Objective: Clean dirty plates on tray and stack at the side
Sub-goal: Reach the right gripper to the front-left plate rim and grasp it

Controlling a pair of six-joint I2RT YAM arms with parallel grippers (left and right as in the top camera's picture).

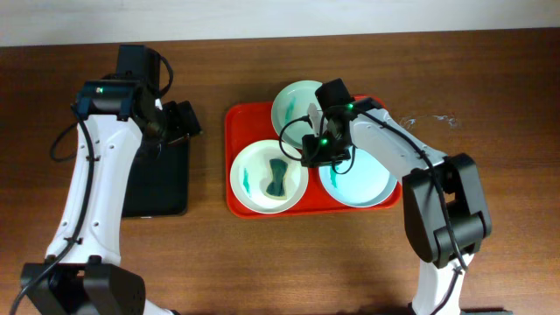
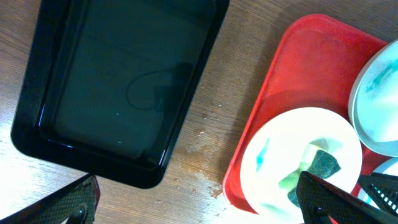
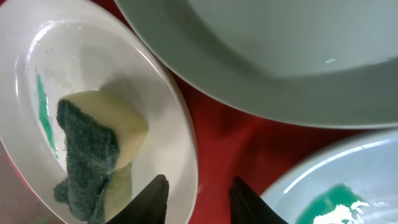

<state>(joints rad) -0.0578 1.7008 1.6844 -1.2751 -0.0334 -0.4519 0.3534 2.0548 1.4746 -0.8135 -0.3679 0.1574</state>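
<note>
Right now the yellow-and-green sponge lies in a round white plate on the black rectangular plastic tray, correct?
No. The round white plate holding the yellow-and-green sponge sits on the red rectangular plastic tray; the black rectangular plastic tray lies apart, as the overhead view shows.

white plate [image 3: 93, 56] at 9 o'clock, carrying a yellow-and-green sponge [image 3: 99, 149] and a thin teal streak [image 3: 42, 106]. pale plate [image 3: 280, 56] spans 12 to 3 o'clock. third plate [image 3: 360, 168], with teal smear [image 3: 329, 208], at 5 o'clock. red tray [image 3: 230, 143] shows between them. right hand [image 3: 199, 202] at 6 o'clock, dark fingers [image 3: 152, 199] parted astride the white plate's rim.
</note>
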